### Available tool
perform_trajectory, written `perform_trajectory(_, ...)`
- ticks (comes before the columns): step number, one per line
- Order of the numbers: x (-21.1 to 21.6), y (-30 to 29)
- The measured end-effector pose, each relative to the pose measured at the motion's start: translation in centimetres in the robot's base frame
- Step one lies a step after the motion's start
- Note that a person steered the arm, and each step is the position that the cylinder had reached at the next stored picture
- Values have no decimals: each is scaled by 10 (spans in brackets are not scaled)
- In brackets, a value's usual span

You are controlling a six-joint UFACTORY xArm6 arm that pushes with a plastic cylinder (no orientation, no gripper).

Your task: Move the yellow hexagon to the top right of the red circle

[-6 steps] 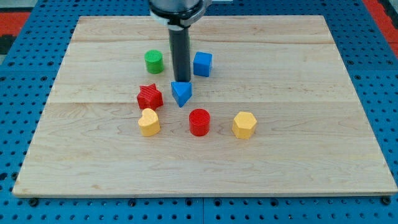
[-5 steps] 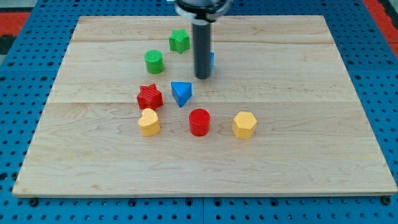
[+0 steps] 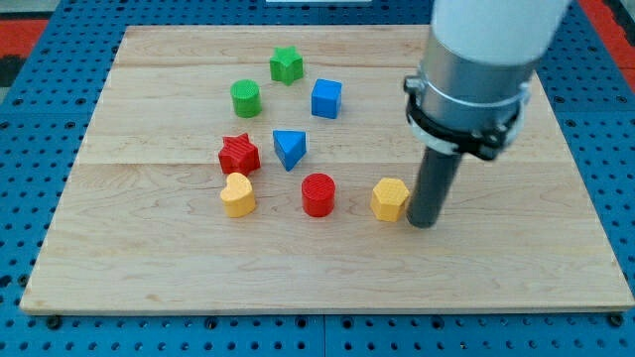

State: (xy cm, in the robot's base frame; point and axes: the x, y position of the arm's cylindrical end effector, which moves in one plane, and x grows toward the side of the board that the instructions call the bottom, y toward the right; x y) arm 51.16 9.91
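At 3 o'clock of the yellow hexagon (image 3: pixel 390 199), my tip (image 3: pixel 424 223) sits just beside it; no claw fitted. Hexagon lies at 3 o'clock of red circle (image 3: pixel 318 194). Approach step; next, push toward 9 from the right.

No readable text, label, number or sign anywhere.
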Motion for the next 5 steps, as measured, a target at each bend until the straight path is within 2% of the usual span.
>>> perform_trajectory(1,-10,-28)
perform_trajectory(2,15,-15)
perform_trajectory(3,-5,-36)
perform_trajectory(4,-44,-33)
perform_trajectory(5,-4,-3)
